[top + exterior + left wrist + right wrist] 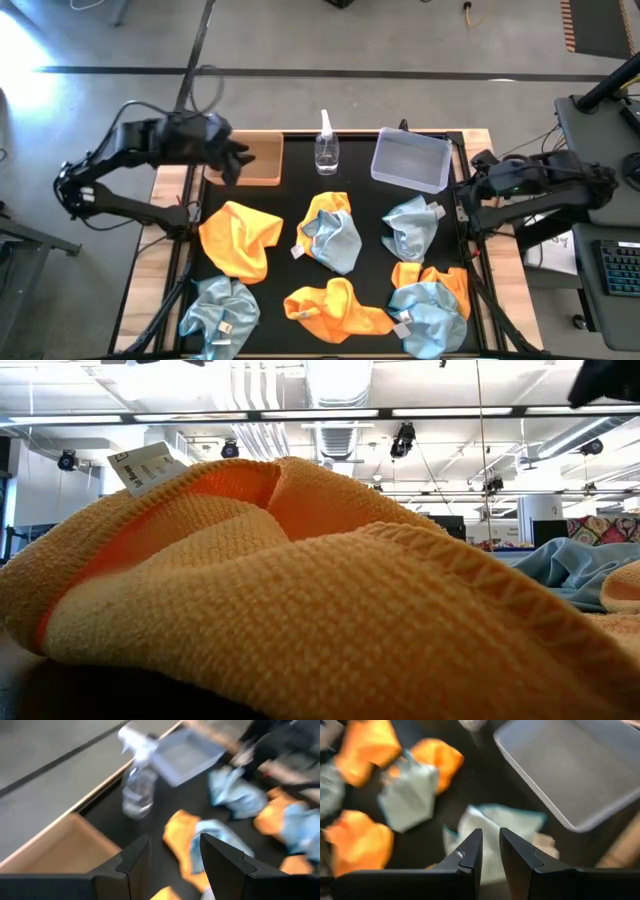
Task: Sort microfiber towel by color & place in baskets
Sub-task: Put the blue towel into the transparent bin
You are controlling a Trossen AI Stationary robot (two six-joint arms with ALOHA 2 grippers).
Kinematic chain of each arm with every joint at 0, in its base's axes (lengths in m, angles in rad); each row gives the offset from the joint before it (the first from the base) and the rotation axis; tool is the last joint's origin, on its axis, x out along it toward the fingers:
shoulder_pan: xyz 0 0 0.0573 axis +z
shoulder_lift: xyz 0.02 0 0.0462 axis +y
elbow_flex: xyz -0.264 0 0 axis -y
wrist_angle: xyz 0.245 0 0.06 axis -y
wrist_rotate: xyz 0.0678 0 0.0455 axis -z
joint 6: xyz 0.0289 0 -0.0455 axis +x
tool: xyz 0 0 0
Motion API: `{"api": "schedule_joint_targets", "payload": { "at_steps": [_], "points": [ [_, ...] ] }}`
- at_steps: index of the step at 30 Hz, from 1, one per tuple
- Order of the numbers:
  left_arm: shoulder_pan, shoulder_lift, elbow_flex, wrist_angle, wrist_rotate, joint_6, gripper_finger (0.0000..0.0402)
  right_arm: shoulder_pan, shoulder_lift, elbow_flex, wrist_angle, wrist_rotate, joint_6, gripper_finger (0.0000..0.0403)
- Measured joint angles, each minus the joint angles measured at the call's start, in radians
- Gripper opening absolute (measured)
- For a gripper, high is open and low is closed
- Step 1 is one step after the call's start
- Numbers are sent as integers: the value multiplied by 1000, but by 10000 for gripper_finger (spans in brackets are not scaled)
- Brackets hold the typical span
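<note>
Several towels lie loose on the black mat: an orange one (240, 238), an orange and a pale blue one bunched together (330, 232), a blue one (410, 228), another orange one (335, 308), a blue one (220, 310), and a blue-on-orange heap (430, 305). The tan basket (262, 160) and the grey-blue basket (411, 160) stand at the far edge. My left gripper (228, 165) (172, 855) hovers open by the tan basket, holding nothing. My right gripper (465, 198) (490, 845) is narrowly open near the grey-blue basket (580, 770), above a blue towel (495, 825).
A clear spray bottle (326, 148) stands upright between the two baskets. In the low view an orange towel (300, 590) with a white tag (150, 465) fills the foreground and hides most of the table. Wooden table edges frame the mat.
</note>
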Motion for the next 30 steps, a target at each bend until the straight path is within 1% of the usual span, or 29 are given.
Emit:
{"api": "schedule_joint_targets", "payload": {
  "at_steps": [3,8,16,20,25,30],
  "points": [
    [0,51,9,-43,-47,1,155,0,46,5,-62,1,23,59],
    [0,103,4,-45,-52,18,155,0,91,-20,-92,-1,90,59],
    [0,130,4,-68,-52,7,155,0,112,-107,-82,-105,136,59],
    [0,129,4,-68,-52,0,155,0,119,-154,-25,-127,124,59],
    [0,127,4,-67,-52,0,155,0,124,-210,102,-157,80,59],
    [0,126,4,-67,-52,-9,155,0,159,-237,131,-185,67,59]
  ]
}}
